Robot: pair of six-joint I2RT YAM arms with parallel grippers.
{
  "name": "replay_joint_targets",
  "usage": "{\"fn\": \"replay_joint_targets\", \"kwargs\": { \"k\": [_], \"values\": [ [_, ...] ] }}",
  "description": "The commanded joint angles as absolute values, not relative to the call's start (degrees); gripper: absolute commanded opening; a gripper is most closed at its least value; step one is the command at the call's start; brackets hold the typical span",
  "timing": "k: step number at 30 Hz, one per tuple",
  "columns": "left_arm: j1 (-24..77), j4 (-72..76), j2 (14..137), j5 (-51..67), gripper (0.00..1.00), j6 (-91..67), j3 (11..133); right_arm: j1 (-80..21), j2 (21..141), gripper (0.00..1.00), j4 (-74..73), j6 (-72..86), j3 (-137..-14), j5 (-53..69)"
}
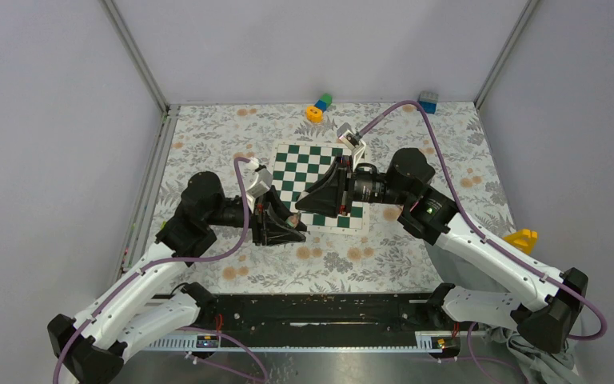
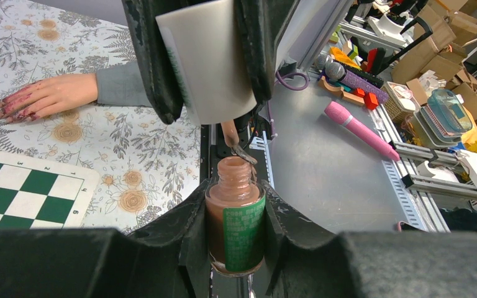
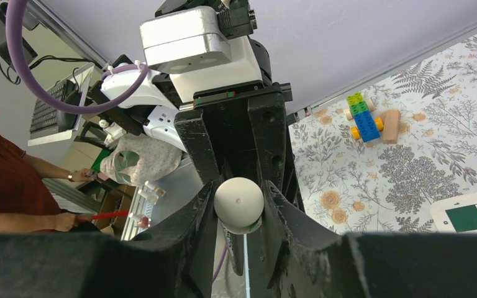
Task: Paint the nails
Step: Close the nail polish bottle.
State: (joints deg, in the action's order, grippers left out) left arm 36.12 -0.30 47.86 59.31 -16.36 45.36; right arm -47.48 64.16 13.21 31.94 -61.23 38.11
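The nails (image 2: 12, 110), reddish-pink, are on a hand (image 2: 49, 94) lying flat on the floral table (image 2: 149, 143), near the chessboard (image 2: 18, 192) corner. Well apart from them, the left end effector (image 2: 236, 208) is clenched on an open polish bottle (image 2: 236, 233), held upright. The right end effector (image 3: 239, 202) grasps the white cap (image 3: 239, 198), with its brush (image 2: 231, 135) tip at the bottle's mouth.

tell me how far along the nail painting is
Done: bottle open, nails show reddish-pink. Underway: left gripper clamps the bottle, right gripper holds the cap, brush at the bottle's neck. To do: carry the brush to the hand; unpainted nails can't be told.
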Motion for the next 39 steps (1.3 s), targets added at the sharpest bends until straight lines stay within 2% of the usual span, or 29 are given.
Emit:
{"fn": "replay_joint_targets", "kwargs": {
  "k": [1,39],
  "values": [
    [36.4,2.7,47.4,59.6,0.00,-15.7,47.1,-48.2,64.4,0.00,15.9,31.9,-62.8,38.0],
    [36.5,3.0,46.7,57.3,0.00,-15.5,46.6,-49.6,64.5,0.00,18.2,34.0,-58.6,39.2]
  ]
}}
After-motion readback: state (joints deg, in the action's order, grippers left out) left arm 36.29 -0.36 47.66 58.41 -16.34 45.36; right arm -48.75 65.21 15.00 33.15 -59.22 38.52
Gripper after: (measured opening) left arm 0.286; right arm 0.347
